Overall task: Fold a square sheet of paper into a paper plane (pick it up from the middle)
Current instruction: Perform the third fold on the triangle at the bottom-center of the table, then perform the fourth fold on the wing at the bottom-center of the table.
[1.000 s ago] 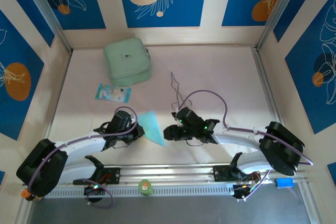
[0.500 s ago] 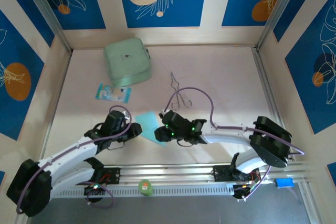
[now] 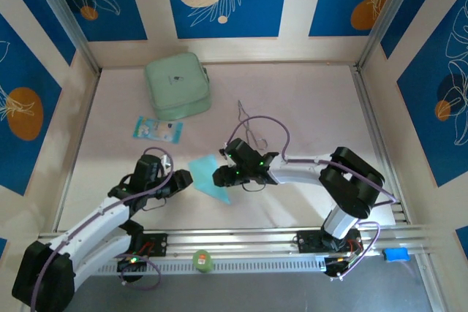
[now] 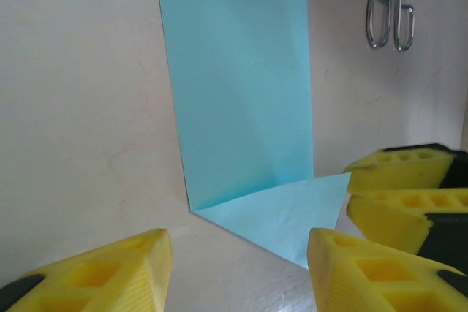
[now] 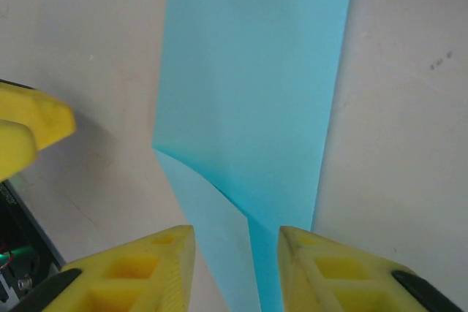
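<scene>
The cyan square sheet of paper lies on the table folded into a narrow strip, with one corner turned over as a triangular flap. My left gripper is at its left edge, open, with bare table and the flap's tip between its yellow fingers. My right gripper comes from the right and stands open, straddling the pointed end of the paper without pinching it. The right gripper's fingers show in the left wrist view, close beside the flap.
A mint-green case sits at the back left, and a small blue-and-white packet lies in front of it. Metal tongs lie just behind the right gripper. Side walls enclose the table.
My left gripper has opened, let go of the paper and drawn back to the left. My right gripper has slid left over the paper's end, its jaws a little narrower.
</scene>
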`<action>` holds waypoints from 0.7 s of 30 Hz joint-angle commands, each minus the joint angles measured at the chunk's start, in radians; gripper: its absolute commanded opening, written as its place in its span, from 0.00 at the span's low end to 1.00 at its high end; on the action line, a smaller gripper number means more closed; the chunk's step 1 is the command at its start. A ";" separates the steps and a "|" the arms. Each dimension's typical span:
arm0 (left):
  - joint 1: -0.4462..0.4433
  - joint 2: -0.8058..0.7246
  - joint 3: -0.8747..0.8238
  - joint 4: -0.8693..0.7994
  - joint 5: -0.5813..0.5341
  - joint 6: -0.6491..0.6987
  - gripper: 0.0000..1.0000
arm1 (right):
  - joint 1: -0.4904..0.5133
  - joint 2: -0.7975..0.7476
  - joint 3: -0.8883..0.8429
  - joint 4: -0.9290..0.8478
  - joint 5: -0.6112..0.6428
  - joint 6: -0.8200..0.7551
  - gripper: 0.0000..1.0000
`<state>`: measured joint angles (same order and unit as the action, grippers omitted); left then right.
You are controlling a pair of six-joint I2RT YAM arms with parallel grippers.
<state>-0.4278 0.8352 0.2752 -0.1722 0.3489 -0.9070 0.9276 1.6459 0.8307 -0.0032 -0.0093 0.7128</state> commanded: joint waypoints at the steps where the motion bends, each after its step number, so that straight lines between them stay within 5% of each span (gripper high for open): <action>1: 0.013 0.026 0.004 0.012 0.060 0.022 0.51 | -0.007 0.015 0.025 0.012 -0.046 -0.021 0.30; 10: 0.016 0.084 0.018 0.046 0.086 0.013 0.52 | -0.013 0.043 0.010 0.050 -0.083 -0.029 0.29; 21: 0.018 0.095 0.030 0.089 0.127 -0.017 0.54 | -0.020 -0.045 -0.045 0.099 -0.093 -0.048 0.08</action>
<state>-0.4210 0.9268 0.2756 -0.1158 0.4446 -0.9115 0.9154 1.6619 0.8139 0.0681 -0.0795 0.6827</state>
